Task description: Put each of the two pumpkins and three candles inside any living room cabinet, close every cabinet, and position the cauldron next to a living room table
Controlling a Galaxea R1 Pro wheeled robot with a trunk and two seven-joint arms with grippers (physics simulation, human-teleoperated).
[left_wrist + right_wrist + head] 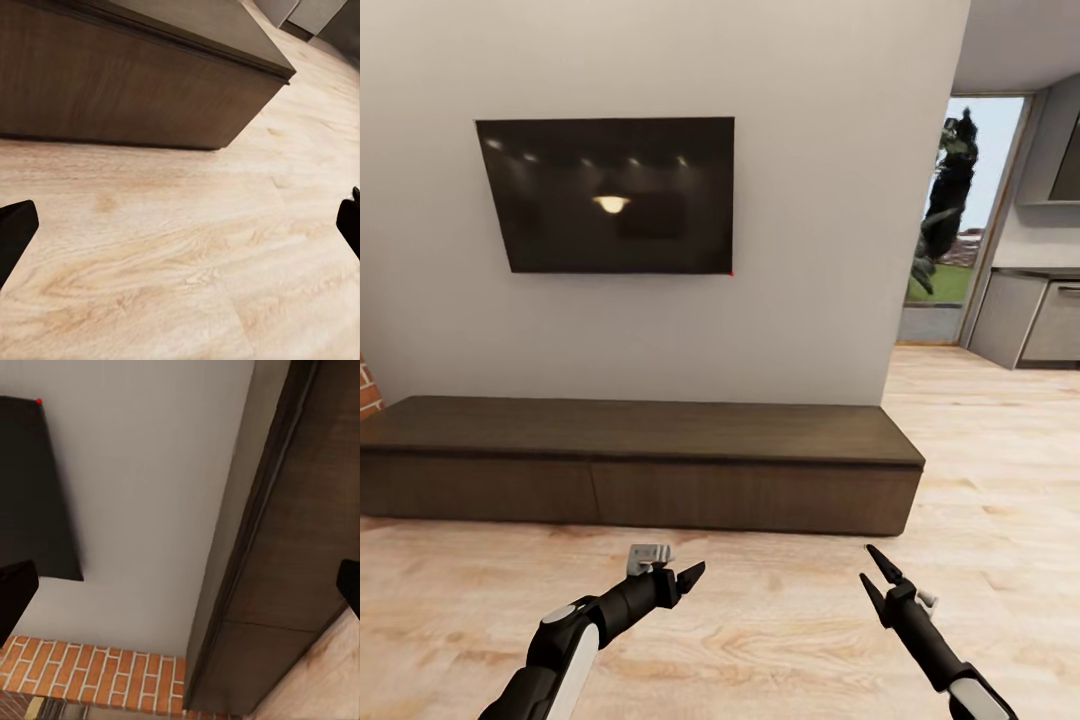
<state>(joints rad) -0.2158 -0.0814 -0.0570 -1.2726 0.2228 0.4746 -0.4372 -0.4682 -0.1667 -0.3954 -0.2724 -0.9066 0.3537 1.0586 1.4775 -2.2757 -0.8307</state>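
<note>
Now | cabinet (660, 490) drawers flush | left gripper (685, 580) apart | right gripper (875, 575) apart | TV (610, 195) blank

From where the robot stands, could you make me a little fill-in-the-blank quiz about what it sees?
1. The black TV hangs on the ____ above the cabinet.
2. The cabinet's drawer fronts are all ____.
3. The floor is made of light ____ planks.
4. Both grippers, left and right, hold ____.

Missing words: wall; closed; wood; nothing

A black TV (610, 195) hangs on the plain grey wall (800, 250). The floor (780, 620) is light wood planks. Daylight enters through a doorway (955, 220) at the right.
</note>
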